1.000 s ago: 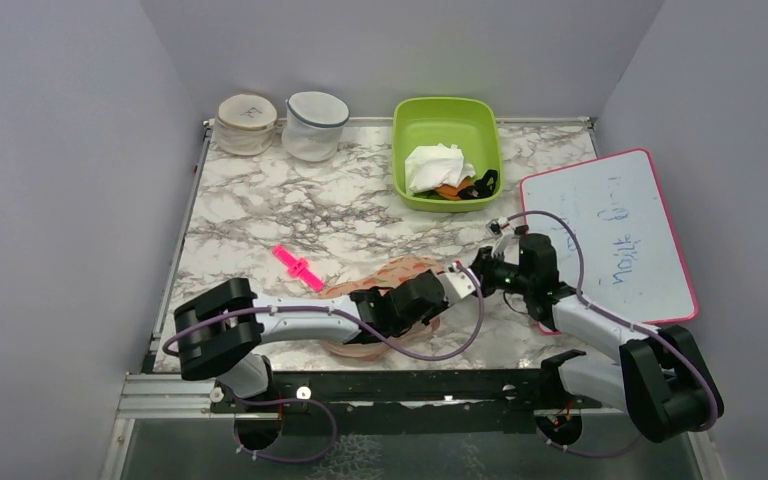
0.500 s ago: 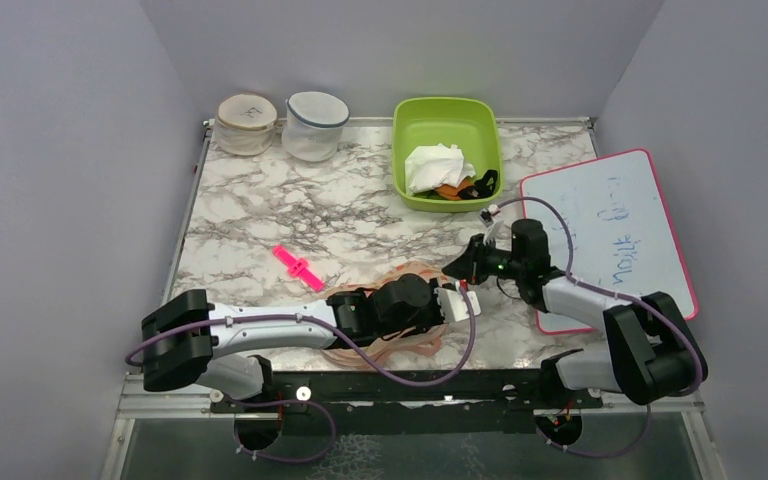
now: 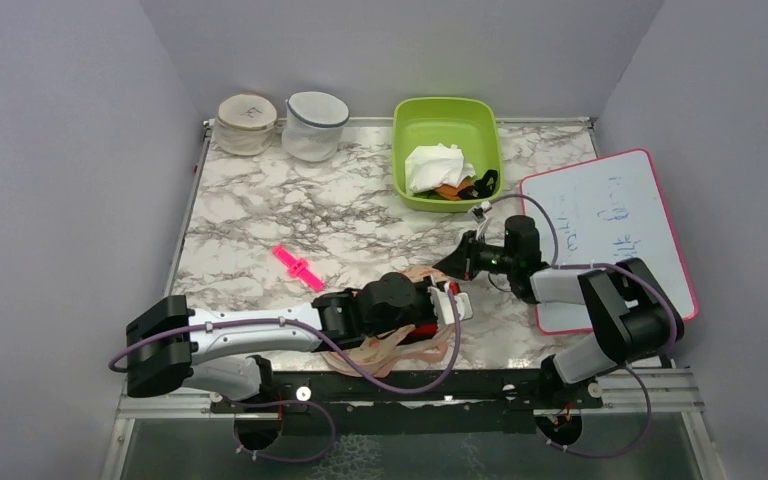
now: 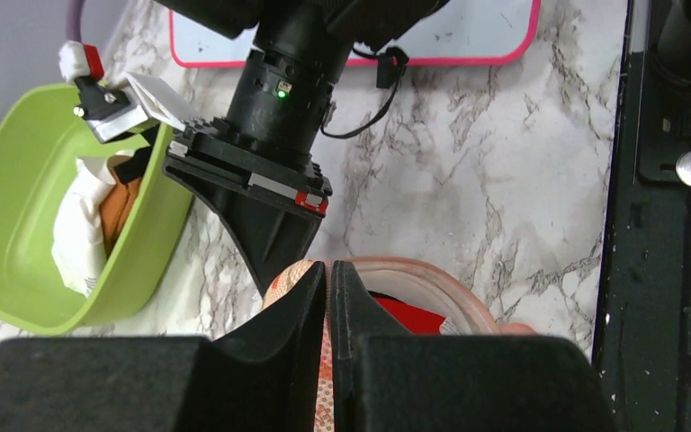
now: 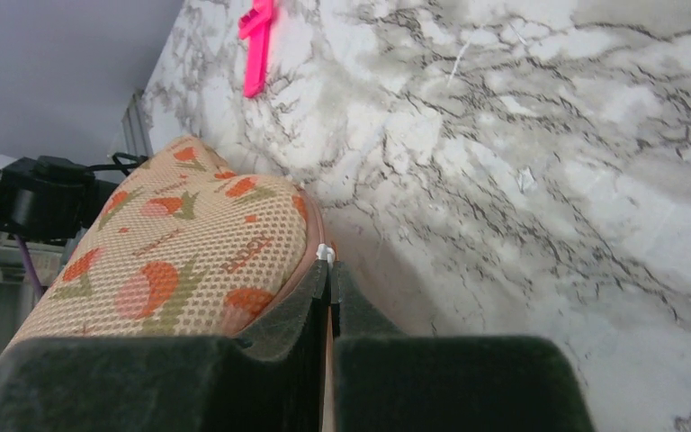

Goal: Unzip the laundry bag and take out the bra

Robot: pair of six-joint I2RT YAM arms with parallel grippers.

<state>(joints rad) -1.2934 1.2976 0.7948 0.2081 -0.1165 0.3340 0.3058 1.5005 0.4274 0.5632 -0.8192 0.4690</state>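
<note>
The peach mesh laundry bag (image 3: 397, 343) lies near the table's front edge, under my left arm. In the left wrist view my left gripper (image 4: 328, 270) is shut on a fold of its patterned mesh (image 4: 323, 387). The red bra (image 4: 405, 313) shows inside the opened pink rim (image 4: 436, 281). My right gripper (image 3: 456, 264) meets the bag from the right. In the right wrist view it (image 5: 331, 270) is shut on the pink zip edging, with a small white zip pull (image 5: 326, 254) at its tips, beside the bag's top (image 5: 189, 261).
A green bin (image 3: 415, 120) with a white cloth (image 3: 435, 165) stands at the back. A pink-framed whiteboard (image 3: 610, 230) lies right. Two round mesh tubs (image 3: 246, 122) (image 3: 316, 125) stand back left. A pink clip (image 3: 297, 267) lies left of the bag.
My right gripper has drawn back and left a little as its arm folded. My left arm has risen, and the bag has shifted toward the near edge and opened.
</note>
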